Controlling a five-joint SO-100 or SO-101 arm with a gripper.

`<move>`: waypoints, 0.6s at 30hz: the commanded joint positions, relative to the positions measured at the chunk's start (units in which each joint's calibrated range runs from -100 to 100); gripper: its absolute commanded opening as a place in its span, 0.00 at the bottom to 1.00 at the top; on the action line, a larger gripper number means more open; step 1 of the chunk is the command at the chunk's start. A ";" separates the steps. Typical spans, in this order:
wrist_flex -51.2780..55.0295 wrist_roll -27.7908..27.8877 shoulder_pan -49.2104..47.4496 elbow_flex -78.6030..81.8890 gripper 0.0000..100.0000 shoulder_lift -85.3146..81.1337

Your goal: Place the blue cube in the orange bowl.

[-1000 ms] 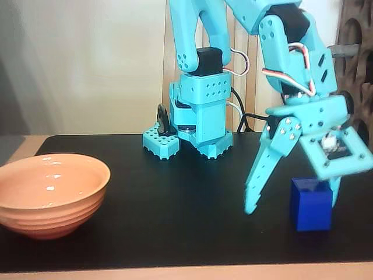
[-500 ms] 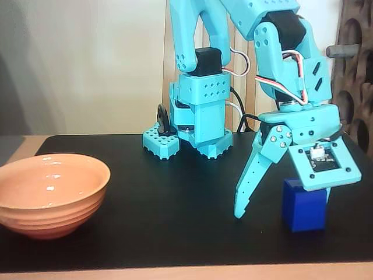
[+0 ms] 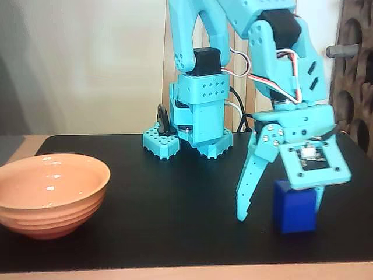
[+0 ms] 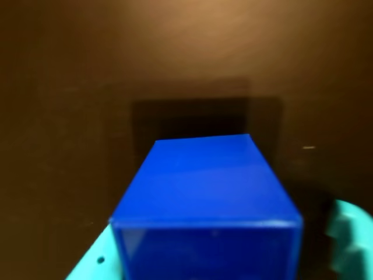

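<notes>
We find the pincer spread wide and gripping nothing, its fingers straddling the blue cube on the black table: one finger stands clear on the side facing the orange bowl, the other is mostly hidden behind the cube, and the wrist view shows the cube filling the gap, so we judge this a line-up for closing. The cube sits far across the table from the bowl, and nearer the front edge than the arm's base is. The bare stretch toward the bowl looks unobstructed, though the carry must clear the raised rim.
</notes>
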 commanded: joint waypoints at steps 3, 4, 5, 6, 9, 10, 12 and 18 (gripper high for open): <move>-1.34 0.60 0.13 -3.24 0.16 -2.03; -1.34 0.60 0.13 -3.24 0.16 -2.03; -1.34 0.60 0.13 -3.24 0.16 -2.03; -1.34 0.60 0.13 -3.24 0.16 -2.03; -1.34 0.60 0.13 -3.24 0.16 -2.12; -1.34 0.60 0.13 -3.33 0.16 -2.12; -1.34 0.60 0.13 -3.33 0.16 -2.12; -1.34 0.66 0.23 -3.33 0.15 -2.12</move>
